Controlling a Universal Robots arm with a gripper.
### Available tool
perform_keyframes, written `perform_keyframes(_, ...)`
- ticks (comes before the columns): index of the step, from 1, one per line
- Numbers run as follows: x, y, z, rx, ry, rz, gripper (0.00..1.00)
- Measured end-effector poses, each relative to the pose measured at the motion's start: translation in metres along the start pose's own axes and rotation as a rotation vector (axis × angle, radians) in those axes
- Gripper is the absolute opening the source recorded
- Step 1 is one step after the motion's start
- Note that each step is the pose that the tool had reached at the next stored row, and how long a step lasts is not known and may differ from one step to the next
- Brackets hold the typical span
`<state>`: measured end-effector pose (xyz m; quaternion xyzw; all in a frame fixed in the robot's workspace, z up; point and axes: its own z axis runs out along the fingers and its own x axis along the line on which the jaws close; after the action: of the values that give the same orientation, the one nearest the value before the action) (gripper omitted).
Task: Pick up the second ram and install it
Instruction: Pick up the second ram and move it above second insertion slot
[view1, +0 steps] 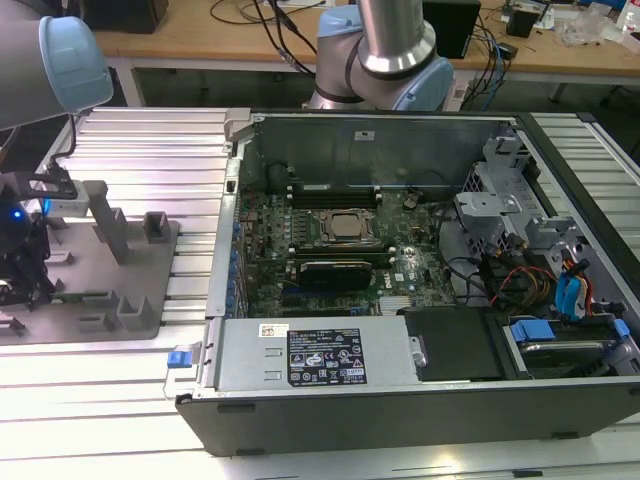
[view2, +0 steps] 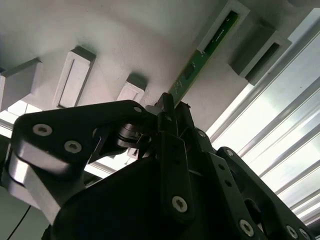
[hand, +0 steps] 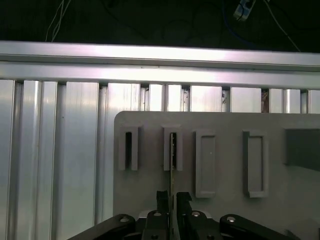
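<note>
Gripper (hand: 172, 196) closest to lens in both wrist views, 2 fingers drawn in against opposite faces of the second ram (hand: 172, 150), so clamped on it as far as can be judged. Green stick standing on edge, far end seated in a slotted holder (hand: 173, 148) on the grey tray (hand: 145, 190); in the second wrist view, same stick (view2: 202, 57) running from the holder back to the gripper (view2: 172, 102). In the exterior view, gripper (view1: 20, 270) low over the tray (view1: 150, 300) at that view's left, well apart from the open PC case (view1: 400, 400). Step in hand: pick-up, grasp made, stick not yet out of the holder. Next move, by judgement, calls for a straight pull along the slot w/o twist, grip firm enough to avoid slip. Count: 1 arm, 1 gripper, 1 green stick on the tray, 4 slotted holders in the first wrist view, 1 case.
</note>
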<state>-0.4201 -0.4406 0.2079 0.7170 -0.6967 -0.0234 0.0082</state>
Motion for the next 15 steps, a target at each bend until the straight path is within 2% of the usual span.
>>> perform_keyframes(6, 0.0008, -0.0001, 0.0000, 0.0001, 0.0000, 0.000, 0.19)
perform_keyframes(8, 0.0009, -0.0001, 0.0000, 0.0000, 0.0000, 0.000, 0.18)
perform_keyframes(9, 0.0011, -0.0001, 0.0000, 0.0001, 0.0000, 0.000, 0.10)
perform_keyframes(15, 0.0013, -0.0001, 0.0000, 0.0001, -0.0011, 0.003, 0.09)
